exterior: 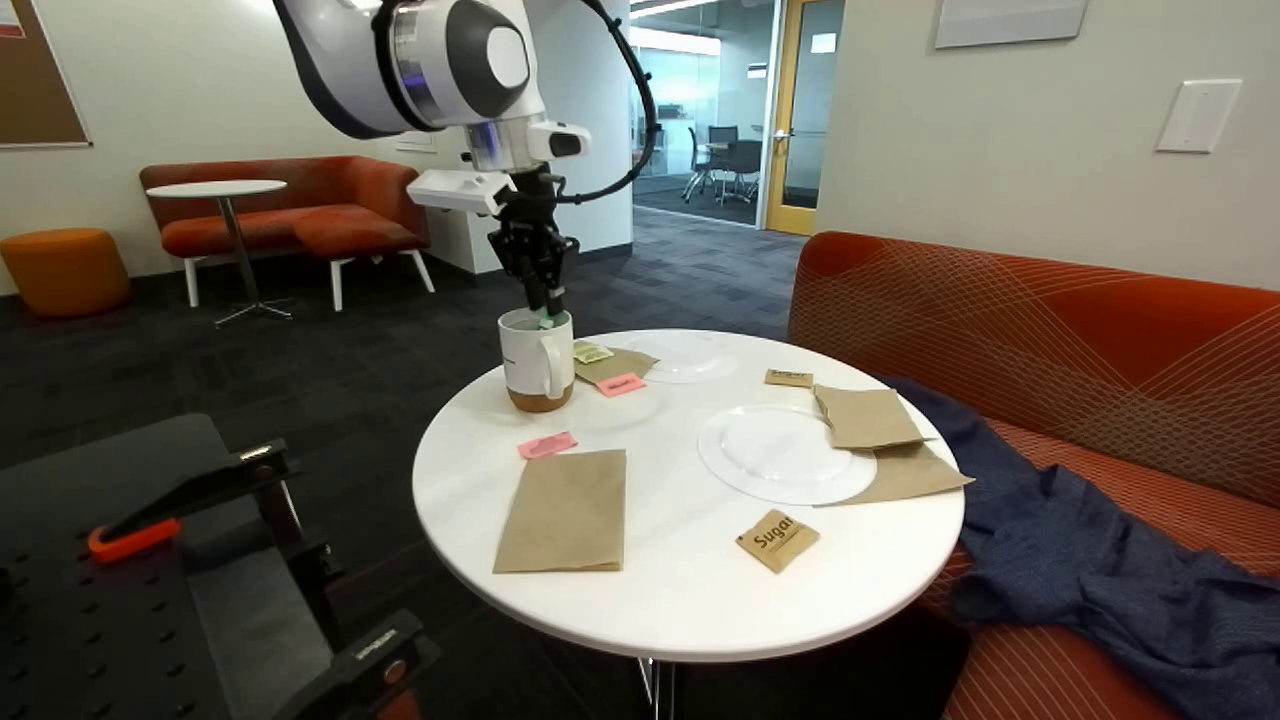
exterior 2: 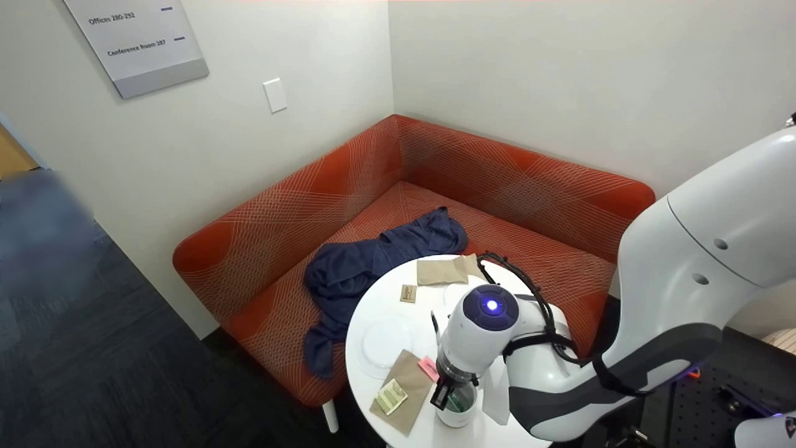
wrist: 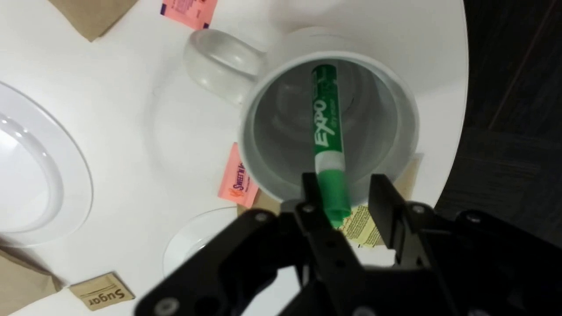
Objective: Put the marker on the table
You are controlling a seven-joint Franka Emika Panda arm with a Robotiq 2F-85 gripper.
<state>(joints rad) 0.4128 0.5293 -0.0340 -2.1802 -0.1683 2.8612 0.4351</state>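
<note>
The green marker (wrist: 327, 109) leans inside the white cup (wrist: 406, 118), its lighter cap end at the rim in the wrist view. Its cap shows at the cup's mouth in an exterior view (exterior: 547, 322). The cup (exterior: 527, 360) stands upright near the edge of the round white table (exterior: 670, 610). My gripper (wrist: 344, 184) is over the cup's rim with the cap between its fingers. The cap is close to or against the left finger; a gap separates it from the right finger. The gripper also points down at the cup in both exterior views (exterior: 545, 298) (exterior 2: 440, 397).
The table bears clear plates (exterior: 785, 455), a brown napkin (exterior: 565, 515), stacked brown paper (exterior: 870, 418), a sugar packet (exterior: 778, 540) and pink packets (exterior: 547, 445). A red sofa (exterior: 1040, 350) with dark blue cloth (exterior: 1100, 560) borders it. An orange-handled tool (exterior: 135, 540) lies on a black cart.
</note>
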